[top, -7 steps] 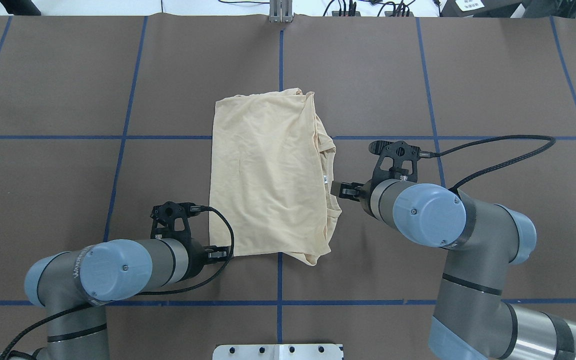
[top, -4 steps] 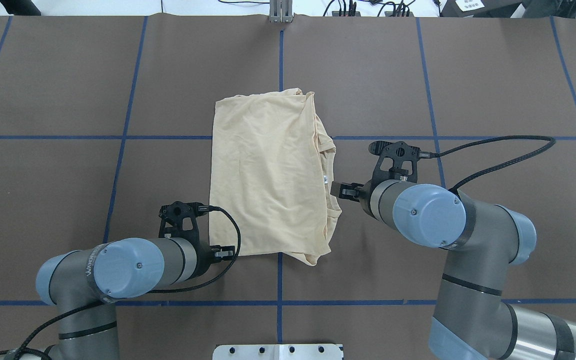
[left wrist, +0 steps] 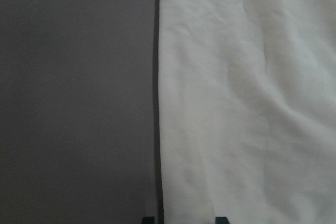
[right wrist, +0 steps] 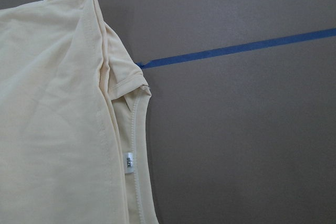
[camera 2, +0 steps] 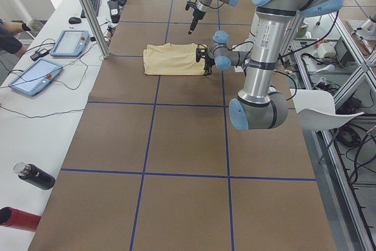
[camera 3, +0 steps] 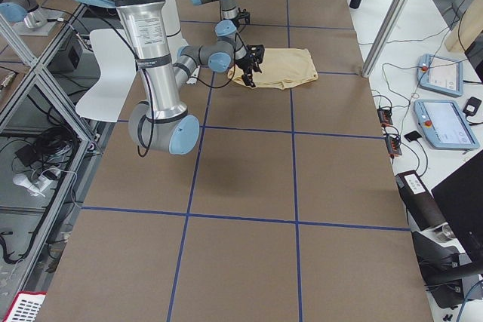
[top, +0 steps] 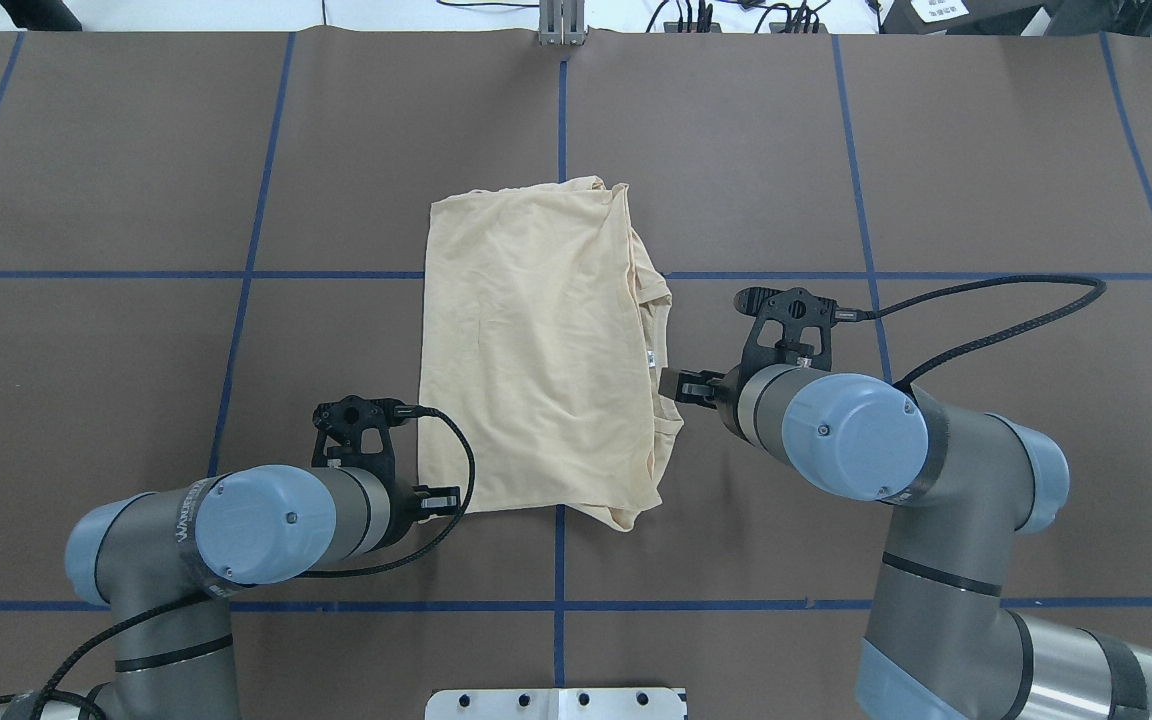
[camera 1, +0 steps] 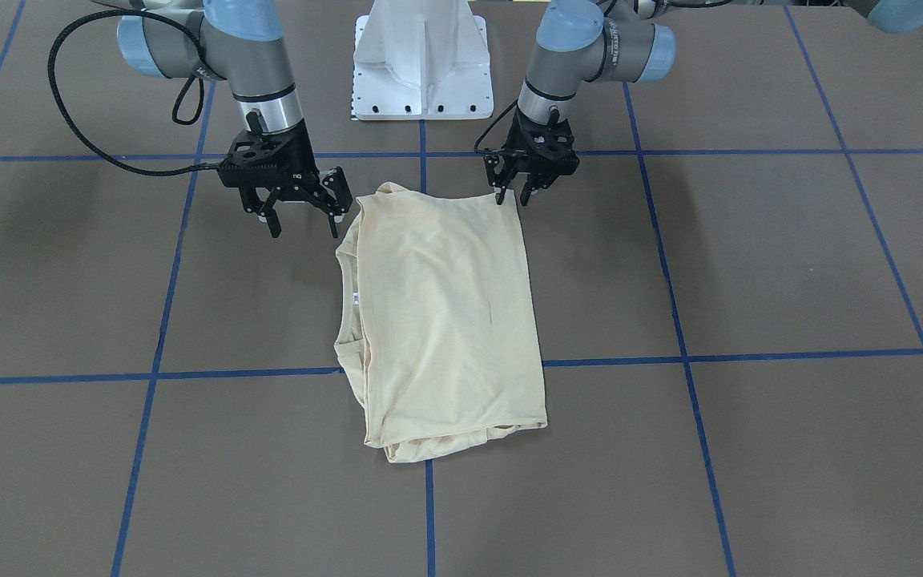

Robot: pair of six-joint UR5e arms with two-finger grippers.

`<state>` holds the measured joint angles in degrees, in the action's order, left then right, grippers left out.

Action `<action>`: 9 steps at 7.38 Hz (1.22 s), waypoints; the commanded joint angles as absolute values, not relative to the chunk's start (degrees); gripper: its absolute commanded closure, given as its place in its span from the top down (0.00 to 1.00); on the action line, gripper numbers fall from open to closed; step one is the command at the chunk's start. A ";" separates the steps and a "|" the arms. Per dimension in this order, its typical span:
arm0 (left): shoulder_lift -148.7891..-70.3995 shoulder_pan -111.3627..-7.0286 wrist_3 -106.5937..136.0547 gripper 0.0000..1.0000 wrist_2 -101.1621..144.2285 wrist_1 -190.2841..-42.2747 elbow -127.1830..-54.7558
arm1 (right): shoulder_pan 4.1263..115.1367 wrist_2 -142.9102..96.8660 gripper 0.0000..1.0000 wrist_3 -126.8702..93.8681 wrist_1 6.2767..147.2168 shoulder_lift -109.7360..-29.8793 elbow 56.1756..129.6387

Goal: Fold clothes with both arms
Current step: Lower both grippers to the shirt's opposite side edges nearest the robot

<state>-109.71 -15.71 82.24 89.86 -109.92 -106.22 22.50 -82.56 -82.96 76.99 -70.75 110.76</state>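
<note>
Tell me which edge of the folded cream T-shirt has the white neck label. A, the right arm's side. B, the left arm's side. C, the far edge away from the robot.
A: the size label sits in the T-shirt's neckline, on the edge beside the right pincer.

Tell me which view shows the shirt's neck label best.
Right wrist-mounted: the neck label is close and sharp. Overhead and front-facing show a white speck; side views lose it; left wrist sees only plain shirt.
</note>
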 commanded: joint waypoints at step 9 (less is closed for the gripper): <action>-110.30 -15.03 81.91 0.31 89.91 -109.69 -105.64 | 22.06 -82.53 1.00 -82.97 76.99 -70.84 110.83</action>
<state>-110.24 -15.05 81.82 89.98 -109.69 -105.74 22.12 -82.53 -82.97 76.99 -70.84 110.80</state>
